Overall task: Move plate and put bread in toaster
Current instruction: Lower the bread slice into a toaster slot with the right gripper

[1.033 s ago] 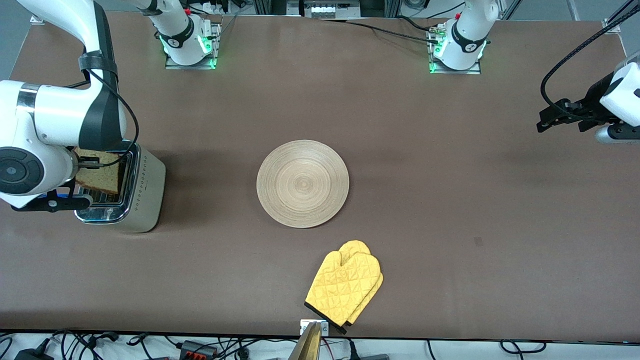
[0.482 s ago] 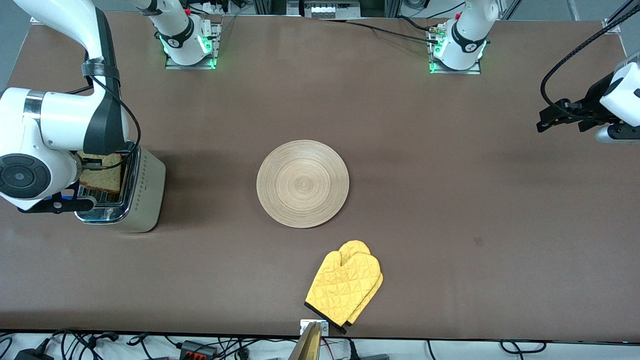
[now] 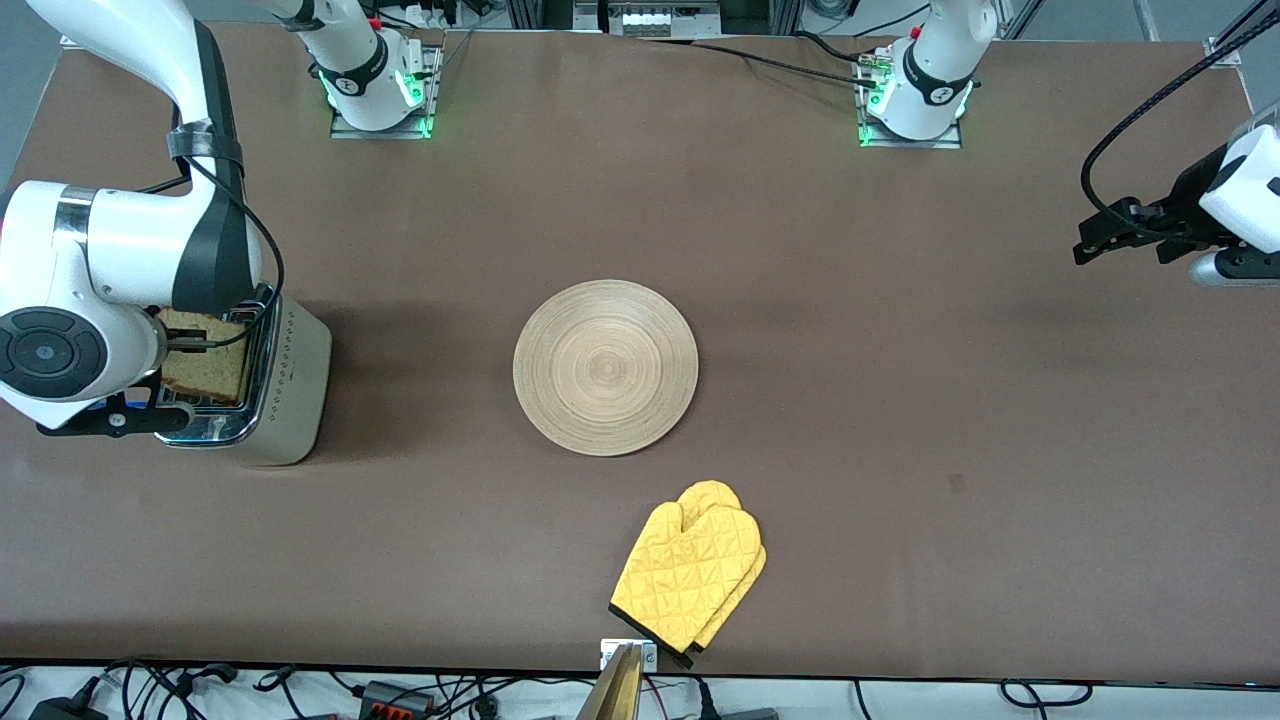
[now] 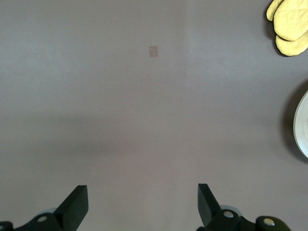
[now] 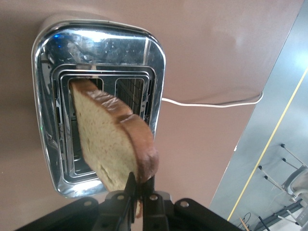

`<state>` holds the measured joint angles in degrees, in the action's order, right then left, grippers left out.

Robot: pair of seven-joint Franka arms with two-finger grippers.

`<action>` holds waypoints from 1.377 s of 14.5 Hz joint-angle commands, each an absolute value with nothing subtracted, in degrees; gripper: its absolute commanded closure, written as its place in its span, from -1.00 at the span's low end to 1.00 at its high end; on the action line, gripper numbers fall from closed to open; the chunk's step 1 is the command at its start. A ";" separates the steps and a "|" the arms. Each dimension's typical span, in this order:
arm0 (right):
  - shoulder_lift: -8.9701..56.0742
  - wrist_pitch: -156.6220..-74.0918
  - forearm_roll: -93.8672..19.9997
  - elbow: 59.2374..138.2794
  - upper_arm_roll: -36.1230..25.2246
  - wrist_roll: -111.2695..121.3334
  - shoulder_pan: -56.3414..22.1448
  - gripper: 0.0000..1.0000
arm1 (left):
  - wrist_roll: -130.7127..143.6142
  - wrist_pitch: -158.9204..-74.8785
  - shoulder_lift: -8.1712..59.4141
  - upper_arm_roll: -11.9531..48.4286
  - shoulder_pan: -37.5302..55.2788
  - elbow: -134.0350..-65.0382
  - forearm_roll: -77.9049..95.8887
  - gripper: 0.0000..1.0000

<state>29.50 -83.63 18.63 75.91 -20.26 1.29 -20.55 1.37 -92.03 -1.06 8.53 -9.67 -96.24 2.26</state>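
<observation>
Right gripper [image 5: 137,195] is pinching one bread slice [image 5: 108,139] over the two-slot toaster [image 5: 98,103], jaws clamped on its crust. Left gripper [image 4: 142,207] is waiting spread over bare bench [image 3: 900,400]; one wooden plate [image 3: 605,367] mid-bench.

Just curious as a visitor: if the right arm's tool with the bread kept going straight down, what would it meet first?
Probably the toaster: the right tool holds the bread edge-down over an open slot, so the slice should enter first, though the depth is unclear.

one plate [image 3: 605,367], one bread [image 3: 205,354], one toaster [image 3: 285,390], two mitts [image 3: 690,573].
</observation>
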 commanded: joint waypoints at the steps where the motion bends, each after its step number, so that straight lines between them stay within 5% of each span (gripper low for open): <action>1: 29.36 -84.20 19.07 75.94 -20.30 0.44 -20.48 1.00 | 0.79 -91.32 -1.14 8.61 -9.84 -95.98 1.32 -1.00; 16: 31.55 -84.72 12.75 77.61 -20.13 0.44 -19.34 1.00 | 1.58 -91.41 -1.14 8.79 -9.58 -95.80 1.49 -1.00; 17: 31.90 -84.81 12.66 77.61 -20.13 0.44 -19.42 0.66 | 1.58 -91.32 -1.14 8.79 -9.58 -95.80 1.49 -1.00; 18: 32.25 -85.25 12.05 77.61 -20.13 -0.17 -19.42 -0.65 | 1.58 -91.32 -1.14 8.79 -9.58 -95.80 1.49 -1.00; 19: 32.08 -85.69 9.60 77.35 -20.21 -1.39 -19.34 -1.00 | 1.50 -91.32 -1.14 8.79 -9.58 -95.80 1.49 -1.00; 20: 31.65 -85.52 9.15 77.08 -20.30 -1.67 -19.42 -1.00 | 1.32 -91.41 -1.14 8.79 -9.58 -95.80 1.49 -1.00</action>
